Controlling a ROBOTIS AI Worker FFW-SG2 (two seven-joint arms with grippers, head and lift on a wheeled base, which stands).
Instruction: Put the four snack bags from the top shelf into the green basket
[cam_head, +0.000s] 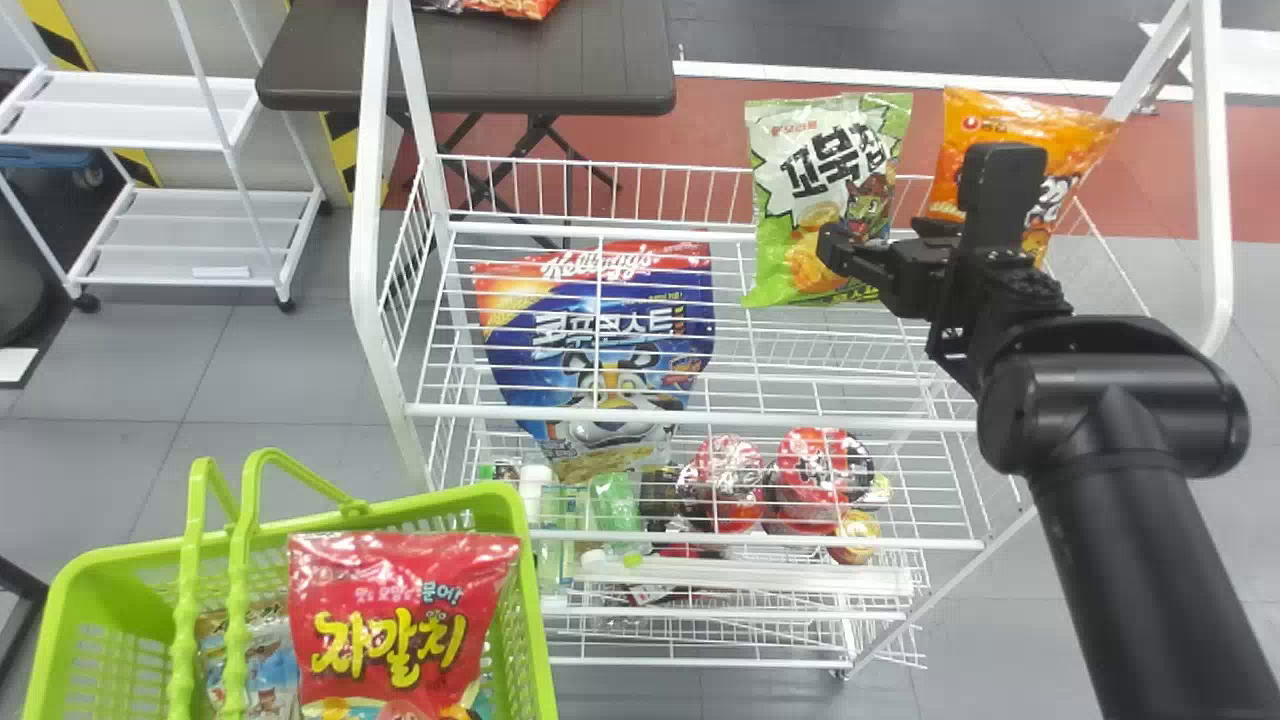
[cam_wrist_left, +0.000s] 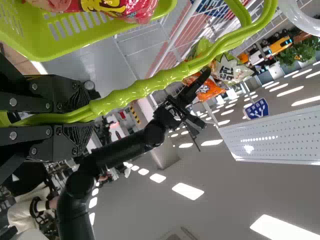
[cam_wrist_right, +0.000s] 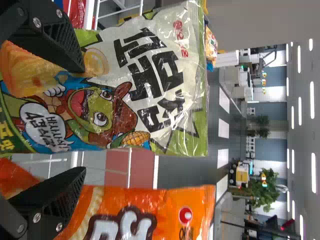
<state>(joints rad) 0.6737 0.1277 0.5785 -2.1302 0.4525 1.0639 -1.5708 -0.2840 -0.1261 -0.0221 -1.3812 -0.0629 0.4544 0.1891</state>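
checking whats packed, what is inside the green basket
Inside the green basket are a red snack bag and, lower down, a pale blue packet, partly covered by the bag and a handle. Whatever lies under the red bag is hidden.

Glossy plastic green-and-white snack bag (cam_wrist_right: 165, 75)

The head view's bottom edge crops the green basket (cam_head: 533, 612) and its red bag (cam_head: 400, 600).

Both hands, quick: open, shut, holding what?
Left hand: closed on the green basket handle.
Right hand: open at the green-and-white snack bag, nothing gripped.
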